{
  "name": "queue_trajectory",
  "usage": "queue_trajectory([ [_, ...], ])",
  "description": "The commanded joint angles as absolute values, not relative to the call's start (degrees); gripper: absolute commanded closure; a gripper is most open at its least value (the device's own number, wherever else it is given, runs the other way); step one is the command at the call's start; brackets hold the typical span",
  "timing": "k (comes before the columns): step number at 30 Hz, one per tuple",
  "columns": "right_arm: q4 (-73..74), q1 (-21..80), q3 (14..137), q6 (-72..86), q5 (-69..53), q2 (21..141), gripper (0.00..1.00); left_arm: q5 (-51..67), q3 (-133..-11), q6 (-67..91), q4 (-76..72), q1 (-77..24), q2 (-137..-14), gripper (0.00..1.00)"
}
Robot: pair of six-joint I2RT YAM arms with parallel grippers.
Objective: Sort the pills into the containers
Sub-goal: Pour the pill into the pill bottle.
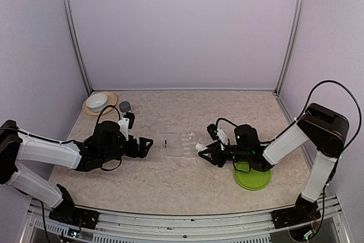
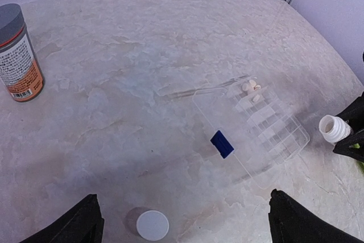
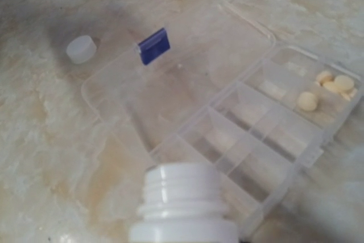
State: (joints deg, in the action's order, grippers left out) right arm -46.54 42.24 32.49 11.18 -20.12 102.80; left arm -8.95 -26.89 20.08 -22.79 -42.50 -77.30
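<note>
right jaws: clenched on the little white bottle (image 3: pixel 185 209), cap off, mouth aimed at the box
left jaws: released, spread wide, hanging low over the surface (image 2: pixel 142 112) on the box's other side, holding nothing
box: the clear divided box (image 3: pixel 250 140) sits mid-surface between my two arms, lid (image 3: pixel 170 89) folded out flat, blue latch (image 3: pixel 154 45) on the lid's edge
pills: at least four pale pills (image 3: pixel 333 83) sit in the far end compartment. The other cells look empty, but clear plastic makes that hard to call
step, i reckon: tipping pills out of the bottle into a compartment
how i'd do it: park the mouth right over one cell, not over a divider or the lid, then tilt slowly with tiny shakes so one or two drop instead of a flood
watch out: the box looks light and could slide if the bottle rim nudges it. My left jaws could pin the lid if needed
cap: white cap (image 3: pixel 80 49) lies just past the lid, so I'd leave it alone
</note>
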Motion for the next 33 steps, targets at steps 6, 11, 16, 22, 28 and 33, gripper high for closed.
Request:
queue_trajectory([
  [6,-44.1,41.6,33.8,10.3,-19.7,104.1,1.00,-8.0,-26.5,19.7,-24.8,-42.2,-78.0,0.01],
  [11,-42.9,41.6,34.7,10.4,-19.4,104.5,1.00,-7.9,-26.5,19.7,-24.9,-42.1,-78.2,0.01],
  [16,-42.0,41.6,35.1,10.3,-19.3,104.6,1.00,-8.0,-26.5,19.7,-24.8,-42.0,-78.0,0.01],
  [22,-40.4,41.6,35.9,10.3,-18.8,104.9,1.00,-7.7,-26.5,19.6,-25.0,-41.8,-78.2,0.01],
  [28,-38.6,41.6,36.7,10.4,-18.3,104.9,1.00,-7.7,-26.4,19.7,-25.0,-41.6,-78.2,0.01],
  [33,-37.8,41.6,36.7,10.2,-18.5,104.6,1.00,-7.6,-26.4,19.7,-25.0,-41.5,-78.3,0.01],
])
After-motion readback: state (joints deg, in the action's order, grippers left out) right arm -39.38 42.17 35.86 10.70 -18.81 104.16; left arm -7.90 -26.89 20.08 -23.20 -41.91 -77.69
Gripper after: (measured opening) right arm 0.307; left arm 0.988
